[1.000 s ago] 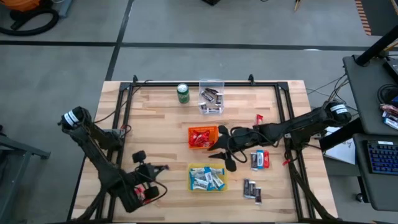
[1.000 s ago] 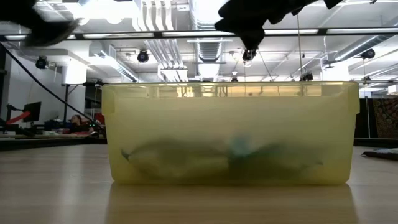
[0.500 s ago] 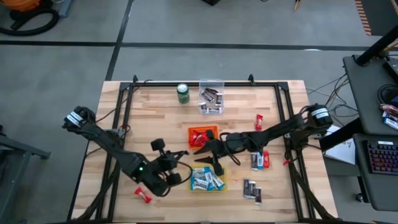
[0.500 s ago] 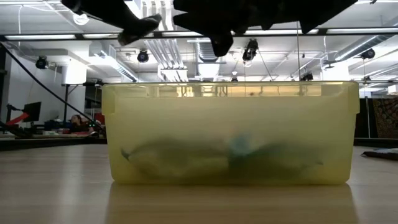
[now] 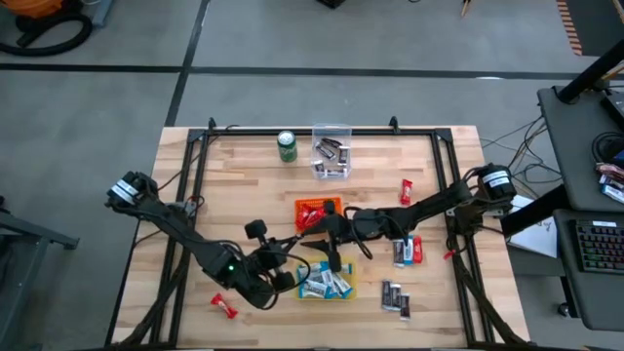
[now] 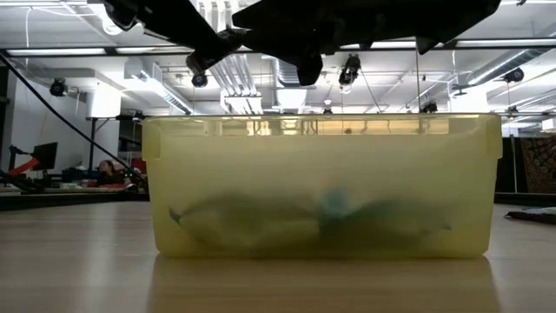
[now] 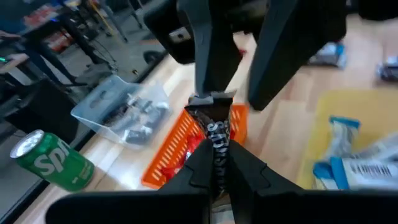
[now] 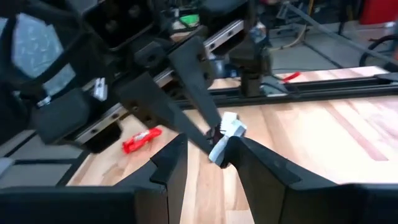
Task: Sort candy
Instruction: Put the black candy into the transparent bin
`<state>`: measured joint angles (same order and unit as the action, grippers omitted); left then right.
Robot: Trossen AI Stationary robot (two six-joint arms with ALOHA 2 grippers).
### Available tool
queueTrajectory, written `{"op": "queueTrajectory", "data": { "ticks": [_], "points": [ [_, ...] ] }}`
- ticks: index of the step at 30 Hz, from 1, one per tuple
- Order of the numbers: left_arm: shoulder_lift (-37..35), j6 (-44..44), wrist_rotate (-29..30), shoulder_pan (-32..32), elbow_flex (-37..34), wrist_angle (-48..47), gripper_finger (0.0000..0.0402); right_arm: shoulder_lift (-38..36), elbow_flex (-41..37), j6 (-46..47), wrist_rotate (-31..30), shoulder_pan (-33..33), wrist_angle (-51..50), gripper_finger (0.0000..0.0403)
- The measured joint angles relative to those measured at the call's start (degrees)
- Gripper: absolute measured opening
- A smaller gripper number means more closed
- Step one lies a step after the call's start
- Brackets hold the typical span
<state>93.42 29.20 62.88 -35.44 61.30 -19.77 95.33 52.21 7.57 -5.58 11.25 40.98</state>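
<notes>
The candy in play is one dark brown bar (image 7: 217, 134) with a silvery crimped end (image 8: 229, 129). It is held in the air over the far-left corner of the yellow bin (image 5: 327, 280). My left gripper (image 5: 292, 255) (image 7: 217, 163) is shut on it. My right gripper (image 5: 317, 242) (image 8: 208, 155) is open and faces the left one. Its fingers stand on either side of the bar's free end (image 7: 211, 101). More candy lies in the bins, with loose bars on the table (image 5: 408, 251) (image 5: 395, 297) (image 5: 407, 190) (image 5: 224, 305). My left gripper pinches the dark bar's near end (image 7: 217, 155) between its two fingertips, coming from the table's left. The bar sticks out forward past the fingertips, in line with them, and is lifted clear of the table. My right gripper's one finger (image 8: 242, 149) is right beside the bar's silvery end; I cannot tell if it touches.
The orange bin (image 5: 317, 213) holds red candy just beyond the grippers, and the yellow bin (image 6: 321, 187) holds blue-and-white candy below them. The clear bin (image 5: 331, 156) and the green can (image 5: 287, 146) stand at the far edge. Bare wood shows on the table's left half.
My left gripper has swung from the table's near-left area toward the right, up to the yellow bin's far-left corner. My right gripper has moved left from beside the orange bin to meet it. A red bar that was under the left arm now lies uncovered near the near-left corner.
</notes>
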Motion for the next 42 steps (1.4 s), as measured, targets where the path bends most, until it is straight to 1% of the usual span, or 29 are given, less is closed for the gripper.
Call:
{"op": "queueTrajectory", "data": {
  "ticks": [3, 4, 12, 15, 19, 23, 25, 31, 35, 38, 42],
  "points": [
    [0.1, 0.1, 2.2, 0.1, 0.0, 0.9, 0.0004, 0.0, 0.0, 0.0, -4.8, 0.0, -0.1, 0.0128],
    [0.1, 0.4, 2.4, 0.1, 0.0, 1.3, 0.0004, 0.0, 0.0, 0.0, -5.3, 0.0, -0.2, 0.0128],
    [0.1, -0.1, 2.6, 0.1, 0.0, 2.6, 0.0004, 0.0, 0.0, -0.7, -4.8, 0.0, -0.1, 0.0127],
    [0.1, -1.0, 2.5, 0.1, 0.0, 3.3, 0.0004, 0.0, 0.0, -1.1, -4.4, 0.0, 0.0, 0.0121],
    [0.3, -1.4, 2.1, 0.2, 0.0, 3.3, 0.0004, 0.0, 0.0, -1.5, -1.7, 0.0, 0.0, 0.0092],
    [0.3, -1.5, 2.1, 0.3, 0.0, 3.3, 0.0009, 0.0, 0.0, -3.8, -1.5, 0.0, 0.0, 0.0033],
    [0.3, -1.5, 2.2, 0.3, 0.0, 3.3, 0.0017, 0.0, 0.0, -4.7, -1.4, 0.0, 0.0, 0.0019],
    [0.0, -1.5, 1.8, 0.3, 0.0, 1.8, 0.0056, 0.0, 0.0, -4.9, -1.4, -0.3, -0.4, 0.0014],
    [-0.3, -1.3, 0.2, 0.3, 0.0, 0.0, 0.0086, -0.9, 0.1, -4.6, -1.8, -1.2, -2.5, 0.0013],
    [-0.4, 0.5, -0.1, 0.3, 0.0, -3.1, 0.0105, -3.2, 0.1, -4.6, -4.1, -2.9, -7.4, 0.0013],
    [-0.7, 5.0, -0.2, 0.3, 0.0, -8.6, 0.0121, -8.0, 0.5, -5.2, -9.4, -7.2, -18.6, 0.0013]
  ]
}}
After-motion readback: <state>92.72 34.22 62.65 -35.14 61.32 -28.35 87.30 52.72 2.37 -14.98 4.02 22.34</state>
